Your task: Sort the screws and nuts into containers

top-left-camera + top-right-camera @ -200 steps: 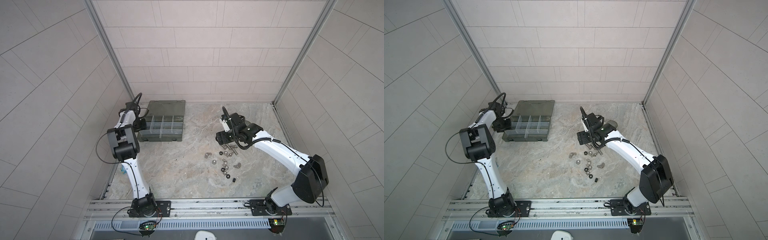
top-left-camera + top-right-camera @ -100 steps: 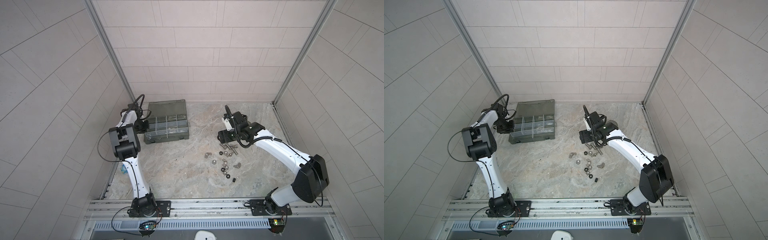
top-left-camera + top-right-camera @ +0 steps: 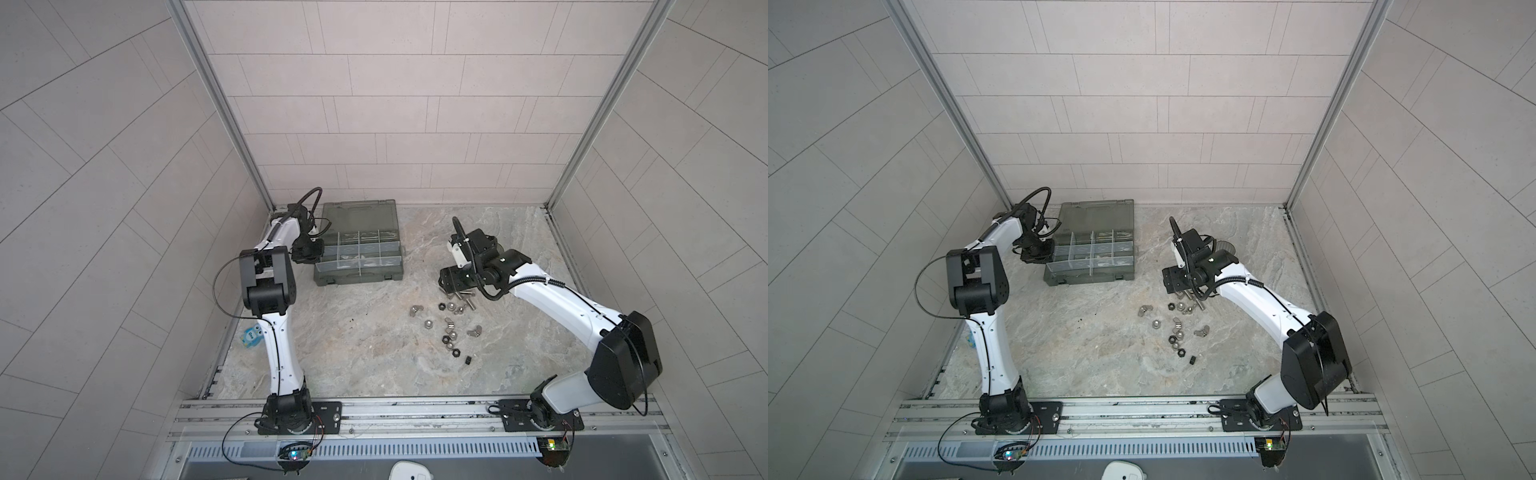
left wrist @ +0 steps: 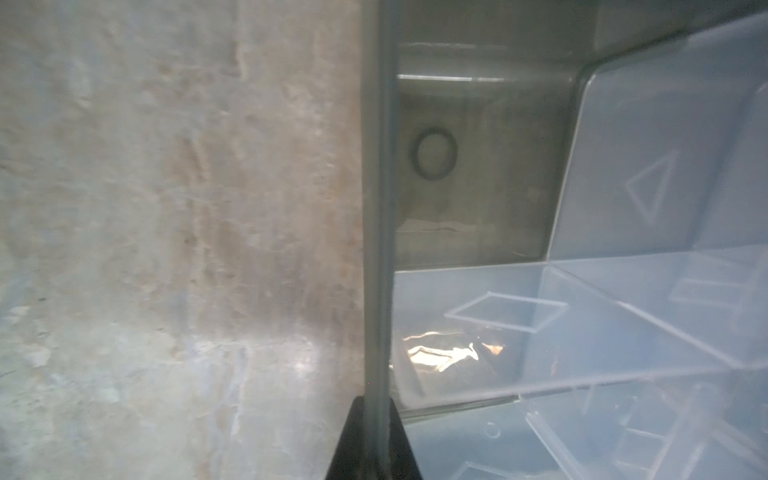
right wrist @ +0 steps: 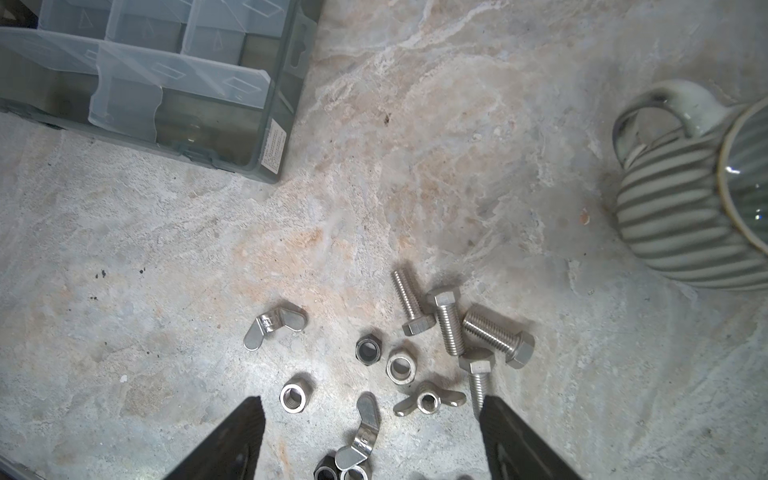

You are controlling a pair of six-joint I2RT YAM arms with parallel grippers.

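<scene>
Left wrist view shows my left gripper [image 4: 375,409] clamped tight on the side wall of the organizer case [image 4: 376,166], with the thin grey-green wall pinched between both black fingers. In both top views that hold is on the case's left side, where I have little room: the left wall [image 3: 199,208] is close behind my arm, and the open lid [image 3: 359,216] lies flat toward the back wall [image 3: 395,166]. The compartments [image 4: 478,324] sit just inside the wall I hold. Through their clear dividers I see moulded triangles and diamonds, and one floor has a dark ring that may be a mark or a loose piece; I cannot tell which. The marble table [image 3: 353,353] lies bare between the case and the hardware, right of centre. My right gripper [image 5: 370,401] hangs above that pile with its jaws spread wide, gripping nothing. Four screws [image 5: 449,328] lie bunched together, some touching, just beyond the fingertip on the mug's side. The nuts [image 5: 401,365], hex and winged, are scattered between and beneath my fingers and trail toward the front edge in a top view [image 3: 446,328]. A striped mug [image 5: 673,216] stands near the screws but apart from them, on the side away from the case.
</scene>
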